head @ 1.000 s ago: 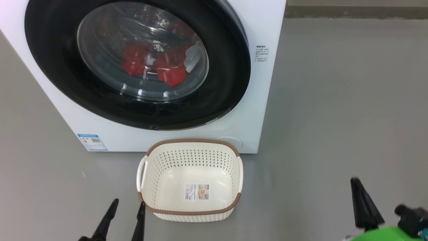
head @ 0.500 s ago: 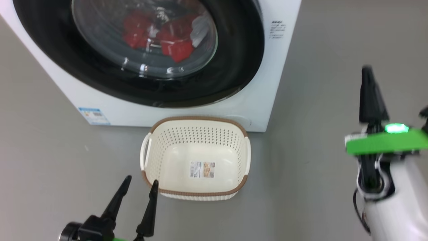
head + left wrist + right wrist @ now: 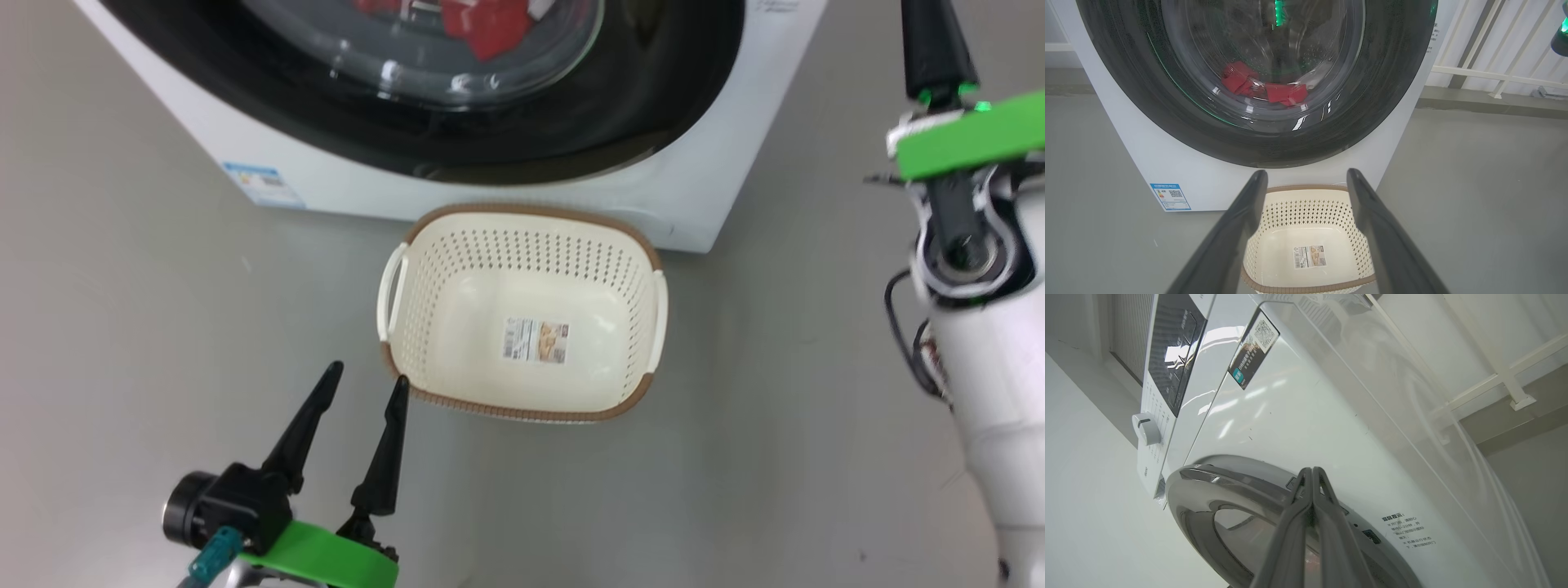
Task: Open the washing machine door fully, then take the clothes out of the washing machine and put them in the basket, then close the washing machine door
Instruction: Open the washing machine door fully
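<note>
The washing machine (image 3: 694, 188) stands at the top of the head view, its black-rimmed door (image 3: 653, 106) closed against the front. Red clothes (image 3: 482, 24) lie behind the glass; the left wrist view shows the clothes (image 3: 1286, 93) low in the drum. The cream basket (image 3: 424, 269) sits on the floor in front, holding nothing but its label. My left gripper (image 3: 366, 377) is open just left of the basket's near corner, and in its own view the left gripper (image 3: 1306, 175) frames the basket (image 3: 1274, 253). My right gripper (image 3: 1311, 470) is shut and empty, pointing at the door's rim (image 3: 1208, 486); the right gripper (image 3: 931, 33) is raised at the machine's right.
Grey floor (image 3: 775, 457) surrounds the basket. A blue label sticker (image 3: 263, 184) marks the machine's lower left front. A control panel with a dial (image 3: 1145, 426) sits atop the machine. White railing (image 3: 1494, 73) runs behind on the right.
The head camera has tilted down, so the machine slid up the picture. My right arm has risen high beside the machine. My left gripper has come further into view, still open.
</note>
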Controlling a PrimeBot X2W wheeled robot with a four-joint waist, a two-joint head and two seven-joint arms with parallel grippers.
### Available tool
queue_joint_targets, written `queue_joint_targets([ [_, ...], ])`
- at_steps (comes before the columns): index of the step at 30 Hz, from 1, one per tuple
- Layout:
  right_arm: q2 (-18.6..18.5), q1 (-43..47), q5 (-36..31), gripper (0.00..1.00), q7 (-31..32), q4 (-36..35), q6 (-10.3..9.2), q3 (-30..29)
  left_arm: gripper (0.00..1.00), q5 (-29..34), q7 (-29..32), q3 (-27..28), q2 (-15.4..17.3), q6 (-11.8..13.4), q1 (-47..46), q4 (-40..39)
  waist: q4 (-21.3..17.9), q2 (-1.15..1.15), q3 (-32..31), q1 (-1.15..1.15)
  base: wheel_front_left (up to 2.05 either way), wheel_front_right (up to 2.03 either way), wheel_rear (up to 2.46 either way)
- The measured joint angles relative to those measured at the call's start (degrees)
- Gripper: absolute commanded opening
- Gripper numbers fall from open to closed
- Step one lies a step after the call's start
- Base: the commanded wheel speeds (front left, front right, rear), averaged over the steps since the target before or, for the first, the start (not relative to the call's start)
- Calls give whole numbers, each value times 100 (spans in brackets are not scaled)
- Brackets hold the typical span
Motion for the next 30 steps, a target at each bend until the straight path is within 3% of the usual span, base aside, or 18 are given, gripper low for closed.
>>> queue_joint_targets([
  [14, -498, -1133, 2305, 0, 2190, 845, 0, 265, 100, -186, 0, -194, -3, 0, -353, 82, 367, 0, 606, 0, 0, 0, 0],
  [23, -572, -1781, 2865, 0, 3206, 1518, 0, 264, 100, -263, 0, -260, -10, 0, -464, 114, 480, 0, 839, 0, 0, 0, 0],
  [30, -609, -2148, 2915, 0, 3448, 1886, 0, 276, 100, -294, 0, -303, -21, 0, -539, 116, 539, 0, 970, 0, 0, 0, 0],
])
